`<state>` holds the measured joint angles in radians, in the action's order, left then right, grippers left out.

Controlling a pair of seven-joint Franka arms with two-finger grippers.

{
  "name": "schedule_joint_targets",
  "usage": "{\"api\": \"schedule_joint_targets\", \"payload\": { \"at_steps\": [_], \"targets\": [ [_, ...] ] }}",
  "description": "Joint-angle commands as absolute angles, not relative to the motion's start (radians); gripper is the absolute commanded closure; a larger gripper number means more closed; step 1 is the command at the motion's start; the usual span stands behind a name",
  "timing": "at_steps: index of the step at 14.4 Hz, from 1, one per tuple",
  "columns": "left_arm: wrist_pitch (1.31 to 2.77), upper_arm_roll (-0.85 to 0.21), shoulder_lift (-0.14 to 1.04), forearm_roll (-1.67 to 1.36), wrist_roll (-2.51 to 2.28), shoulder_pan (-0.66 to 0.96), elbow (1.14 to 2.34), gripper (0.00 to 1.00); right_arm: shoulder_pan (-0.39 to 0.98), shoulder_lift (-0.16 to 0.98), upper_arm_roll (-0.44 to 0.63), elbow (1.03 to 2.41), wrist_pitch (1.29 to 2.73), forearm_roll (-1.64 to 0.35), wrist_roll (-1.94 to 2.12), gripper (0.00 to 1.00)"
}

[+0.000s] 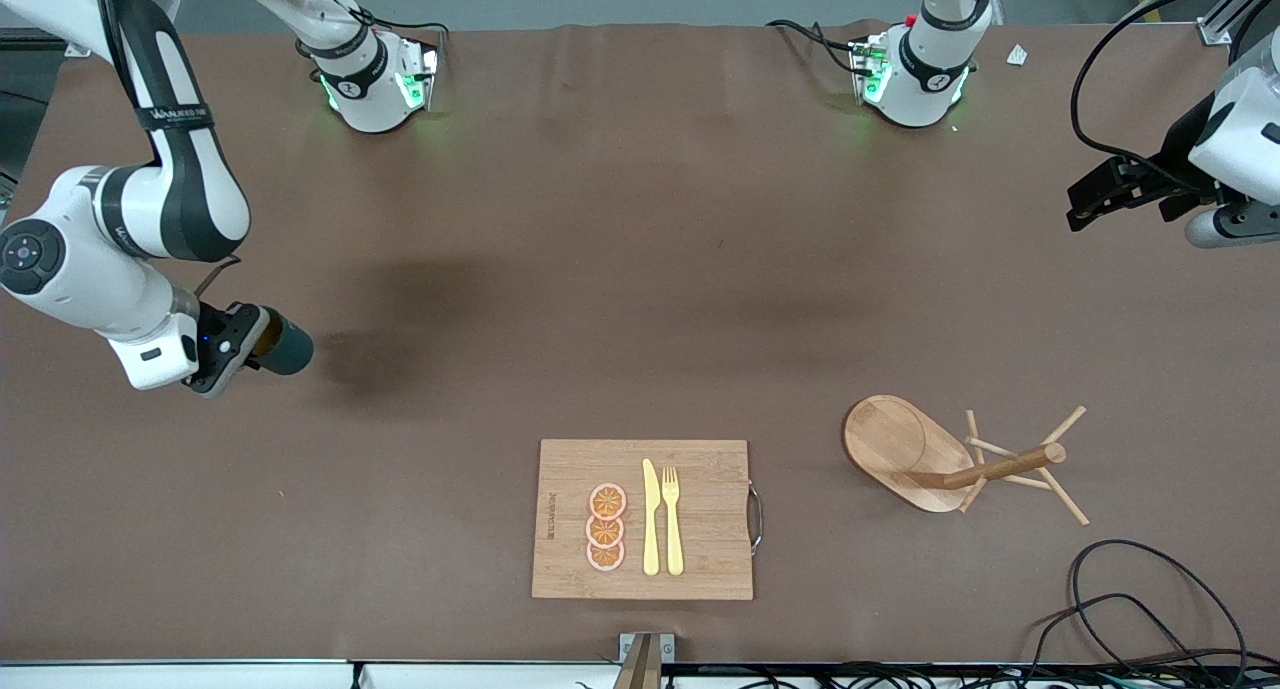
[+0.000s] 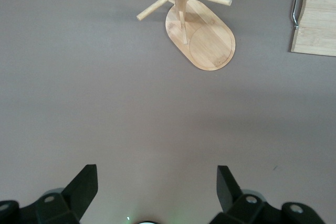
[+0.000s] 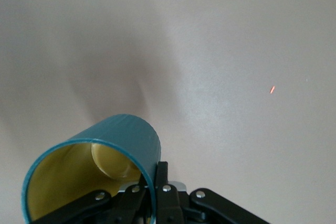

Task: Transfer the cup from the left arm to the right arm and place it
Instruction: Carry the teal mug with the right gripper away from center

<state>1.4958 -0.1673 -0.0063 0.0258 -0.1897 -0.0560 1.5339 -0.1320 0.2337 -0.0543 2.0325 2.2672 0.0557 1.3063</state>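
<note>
Cup: the dark teal-green cylindrical cup with a glossy yellow inside hangs roughly upright in the right gripper, over bare brown table toward the right arm's end, at about ten o'clock from the rectangular bamboo cutting board.
Right gripper: fingers pinched on the cup's rim, one inside, one outside; only the right wrist view shows this.
Left gripper: black fingers spread wide, holding nothing, high over the table's left-arm end.
Rack: the pale wooden mug tree on its oval base stands at three o'clock from the board.
</note>
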Motion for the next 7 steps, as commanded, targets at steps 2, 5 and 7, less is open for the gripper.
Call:
{"api": "schedule_joint_targets", "payload": {
  "at_steps": [2, 5, 7],
  "targets": [
    [1.486, -0.172, 0.006, 0.044, -0.169, -0.058, 1.509, 0.00, -0.149, 0.196, -0.075, 2.074, 2.283, 0.126, 1.512, 1.00],
    [1.486, -0.172, 0.006, 0.044, -0.170, -0.054, 1.509, 0.00, -0.176, 0.198, -0.075, 2.101, 2.308, 0.129, 1.595, 1.00],
    [1.486, -0.172, 0.006, 0.044, -0.170, -0.052, 1.509, 0.00, -0.186, 0.195, -0.075, 2.146, 2.383, 0.129, 1.707, 1.00]
  ]
}}
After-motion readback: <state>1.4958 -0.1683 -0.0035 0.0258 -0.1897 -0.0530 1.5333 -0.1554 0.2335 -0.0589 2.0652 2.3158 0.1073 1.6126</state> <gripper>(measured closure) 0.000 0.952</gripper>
